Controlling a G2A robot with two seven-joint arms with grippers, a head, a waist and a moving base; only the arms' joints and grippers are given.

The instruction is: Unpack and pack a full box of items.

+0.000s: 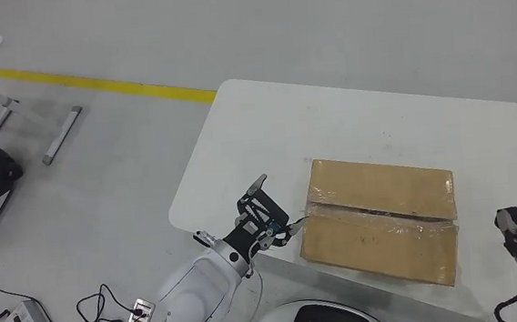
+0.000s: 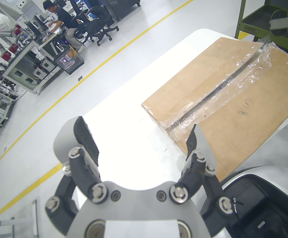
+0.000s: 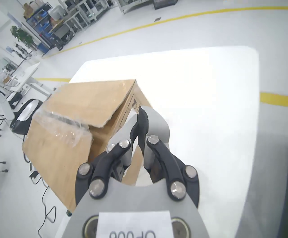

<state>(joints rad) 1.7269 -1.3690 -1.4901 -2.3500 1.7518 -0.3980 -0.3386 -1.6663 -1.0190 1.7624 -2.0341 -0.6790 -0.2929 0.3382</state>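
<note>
1. Box (image 1: 380,220) sits closed on the bench (image 1: 265,124), its taped seam apparently slit; unpacking looks barely begun.
2. Left gripper (image 2: 137,126) is at the seam's end, jaws wide and empty. Right gripper (image 3: 139,113) is beside the opposite end, jaws pinched together on nothing.
3. Next move probably calls for catching a flap edge at the seam and lifting it.

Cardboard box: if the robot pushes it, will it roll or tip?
It likely won't roll: the cardboard box is low and flat-sided, so it should slide on the table. The crinkled clear tape probably feels slippery.
</note>
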